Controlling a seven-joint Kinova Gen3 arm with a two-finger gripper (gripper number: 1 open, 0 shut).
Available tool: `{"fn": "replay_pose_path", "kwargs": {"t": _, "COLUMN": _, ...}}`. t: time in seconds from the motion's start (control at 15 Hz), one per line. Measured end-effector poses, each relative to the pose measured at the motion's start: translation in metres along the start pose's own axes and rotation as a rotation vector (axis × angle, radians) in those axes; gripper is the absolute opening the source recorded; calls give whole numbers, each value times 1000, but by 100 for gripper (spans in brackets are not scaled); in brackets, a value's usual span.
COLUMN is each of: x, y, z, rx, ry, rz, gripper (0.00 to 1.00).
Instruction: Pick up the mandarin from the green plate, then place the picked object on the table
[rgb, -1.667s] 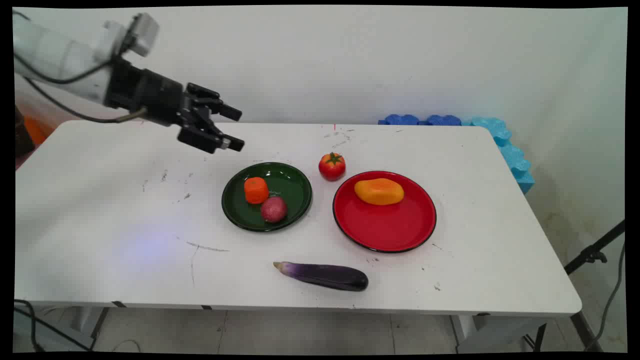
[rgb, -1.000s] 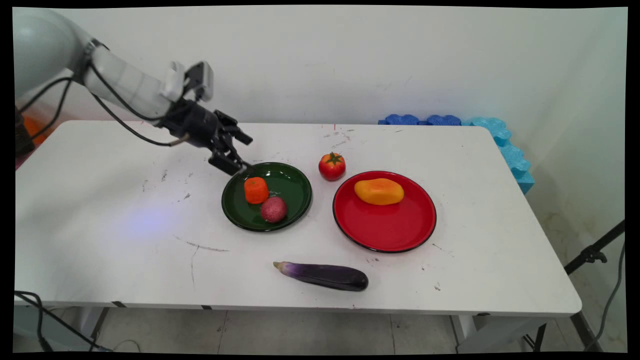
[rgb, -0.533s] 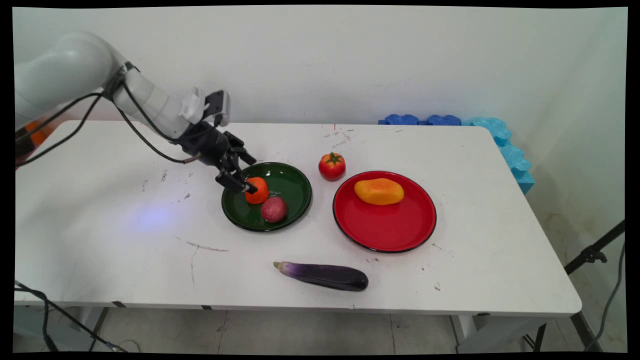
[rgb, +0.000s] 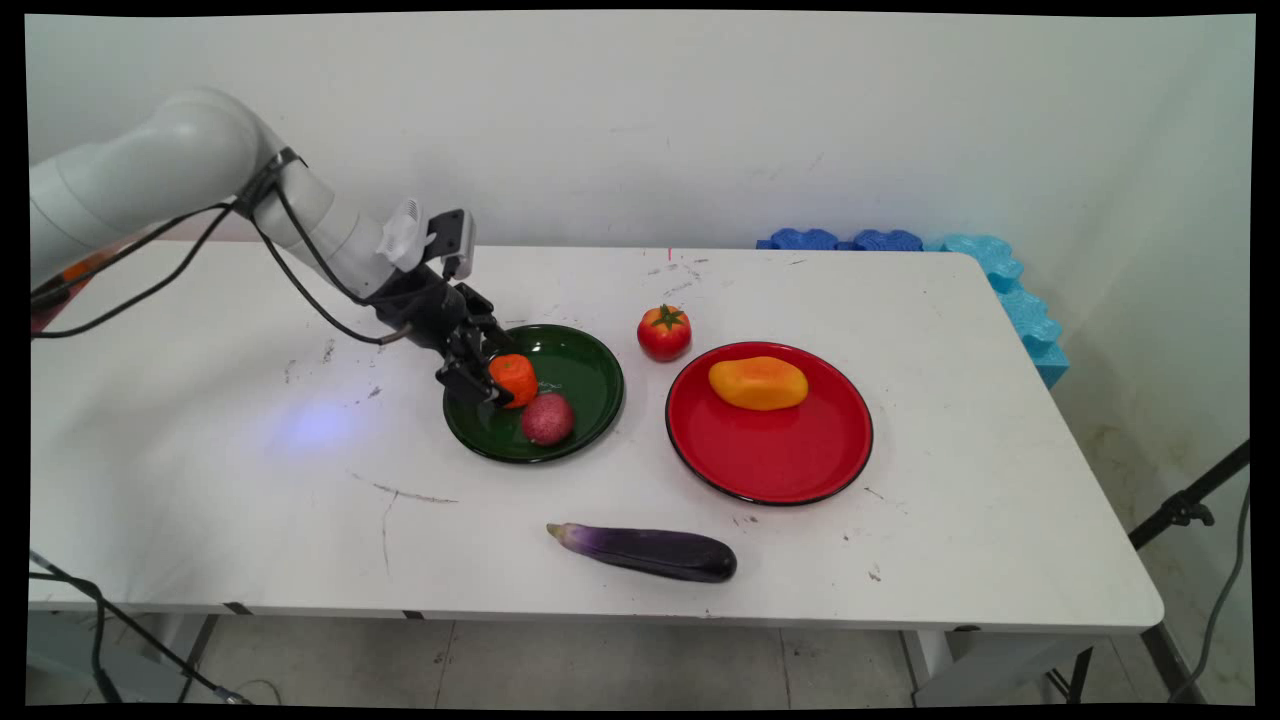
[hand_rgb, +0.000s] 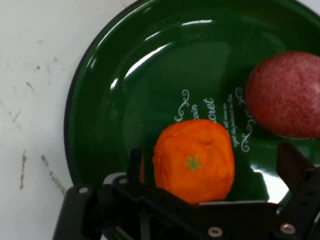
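Hand view: the gripper (hand_rgb: 210, 165) is spread wide around the orange fruit (hand_rgb: 194, 161), which sits in the green plate (hand_rgb: 105, 105). One finger (hand_rgb: 134, 162) stands just beside the fruit's left flank and the other finger (hand_rgb: 295, 167) is well clear on the right, so the jaws are open and grip nothing. A speckled red-purple fruit (hand_rgb: 285, 95) lies on the same plate (upper right in this view), apart from the orange one.

Main view shows the gripper (rgb: 490, 375) low over the left part of the green plate (rgb: 590, 375), at the orange fruit (rgb: 516, 378), with the speckled red-purple fruit (rgb: 547, 418) just beside it toward the table's near side. A tomato (rgb: 664, 332) stands on the white table (rgb: 200, 480) between the green plate and the red plate (rgb: 770, 450), which carries a yellow-orange mango (rgb: 758, 383). An eggplant (rgb: 650, 551) lies near the front edge.
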Motion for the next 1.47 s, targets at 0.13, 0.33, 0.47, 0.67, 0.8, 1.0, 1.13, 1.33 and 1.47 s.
{"fn": "replay_pose_path", "kwargs": {"t": 0.13, "x": -1, "y": -2, "z": 4, "rx": -1, "ry": -6, "rz": 7, "gripper": 100}}
{"fn": "replay_pose_path", "kwargs": {"t": 0.33, "x": -1, "y": -3, "z": 8, "rx": -2, "ry": -11, "rz": 19, "gripper": 0}}
{"fn": "replay_pose_path", "kwargs": {"t": 0.47, "x": 0, "y": -5, "z": 11, "rx": 0, "ry": -8, "rz": 23, "gripper": 0}}
{"fn": "replay_pose_path", "kwargs": {"t": 0.67, "x": 2, "y": -7, "z": 14, "rx": 12, "ry": -2, "rz": 22, "gripper": 0}}
{"fn": "replay_pose_path", "kwargs": {"t": 0.8, "x": 5, "y": -9, "z": 13, "rx": 24, "ry": 6, "rz": 14, "gripper": 0}}
{"fn": "replay_pose_path", "kwargs": {"t": 1.0, "x": 16, "y": -10, "z": 8, "rx": 49, "ry": 30, "rz": -7, "gripper": 0}}
{"fn": "replay_pose_path", "kwargs": {"t": 1.13, "x": 26, "y": -9, "z": 2, "rx": 61, "ry": 50, "rz": -21, "gripper": 0}}
{"fn": "replay_pose_path", "kwargs": {"t": 1.33, "x": 49, "y": -4, "z": -11, "rx": 77, "ry": 90, "rz": -36, "gripper": 0}}
{"fn": "replay_pose_path", "kwargs": {"t": 1.47, "x": 68, "y": 4, "z": -23, "rx": 83, "ry": 123, "rz": -46, "gripper": 0}}
